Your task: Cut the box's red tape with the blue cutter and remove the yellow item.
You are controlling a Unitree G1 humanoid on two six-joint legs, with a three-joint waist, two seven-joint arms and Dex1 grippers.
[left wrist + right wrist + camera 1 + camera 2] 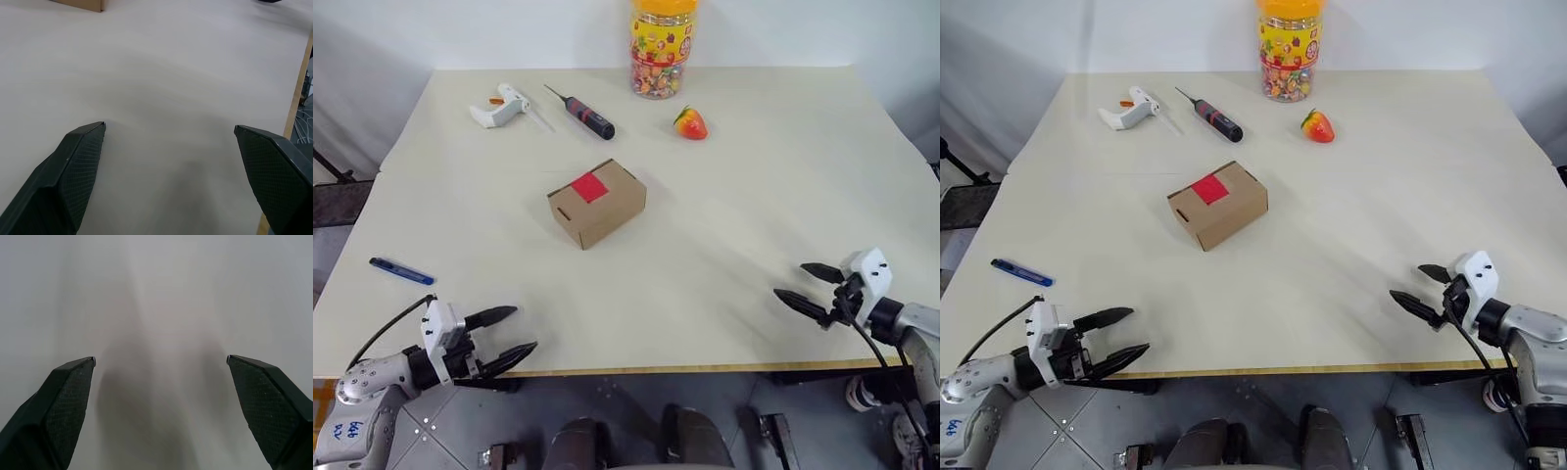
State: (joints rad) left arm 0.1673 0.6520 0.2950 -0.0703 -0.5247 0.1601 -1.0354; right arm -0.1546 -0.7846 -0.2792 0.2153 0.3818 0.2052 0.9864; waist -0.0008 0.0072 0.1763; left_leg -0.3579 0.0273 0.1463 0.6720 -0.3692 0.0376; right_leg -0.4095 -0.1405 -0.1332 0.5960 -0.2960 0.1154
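Cutter, the blue cutter, lies at the counter's left edge, long axis running left-right, just far-left of the wide-open, empty left hand; right hand, equally agape, sits well apart.

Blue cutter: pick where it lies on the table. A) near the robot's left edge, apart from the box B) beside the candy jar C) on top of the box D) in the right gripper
A: the blue cutter lies alone near the left edge of the table, well clear of the box.
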